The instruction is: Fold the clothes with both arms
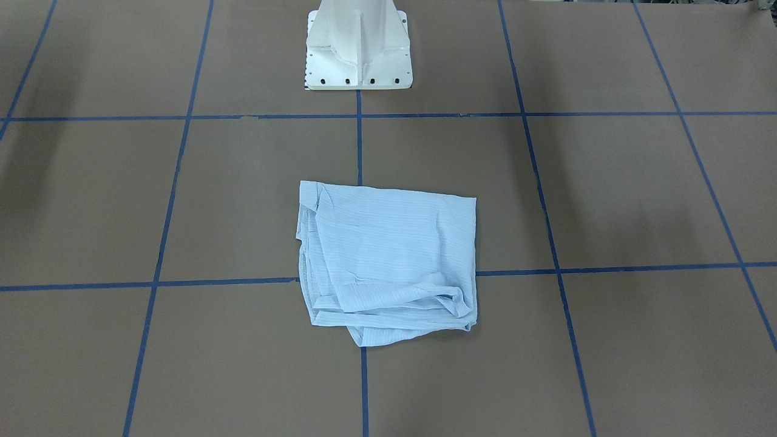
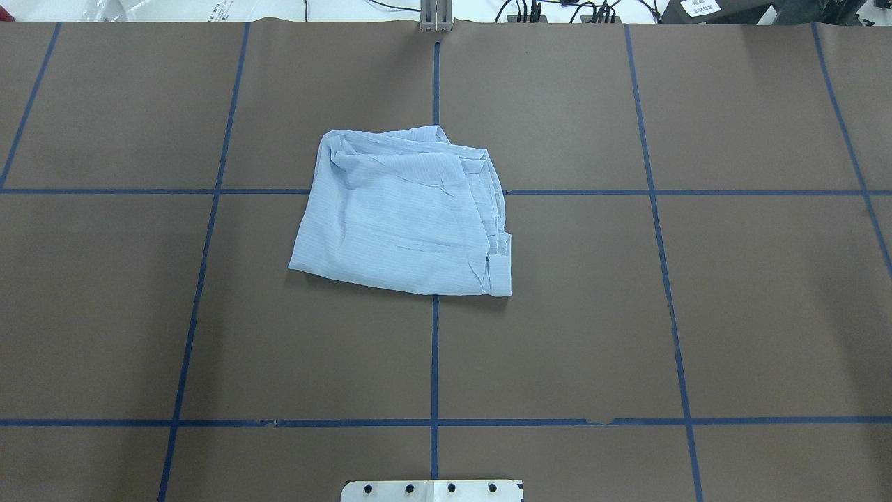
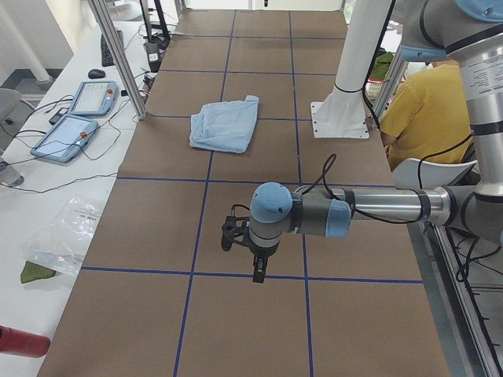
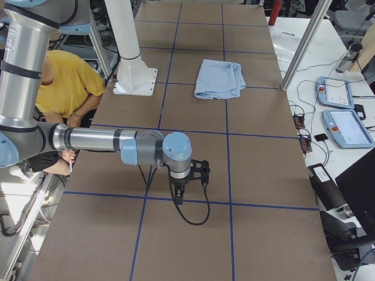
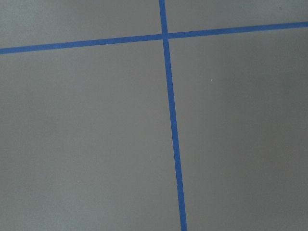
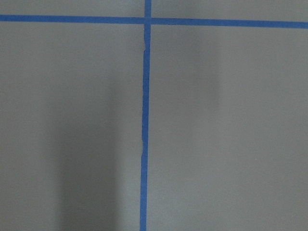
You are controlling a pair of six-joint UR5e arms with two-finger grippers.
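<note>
Thin light-blue striped shirt [image 2: 404,213] lies folded; left gripper [image 3: 257,271] and right gripper [image 4: 178,198] hang well apart from it (both open). Advised: pinch matching corners, move symmetrically.

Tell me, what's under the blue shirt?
The shirt lies on the brown table. Blue tape lines run under it; where they cross is covered. Whether anything else hides beneath can't be seen.

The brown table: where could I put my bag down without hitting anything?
The shirt fills only the middle of the table. The taped squares either side of it are bare, as is the strip between it and the white base. The table's ends are less free: the left arm and right arm hang over them.
</note>
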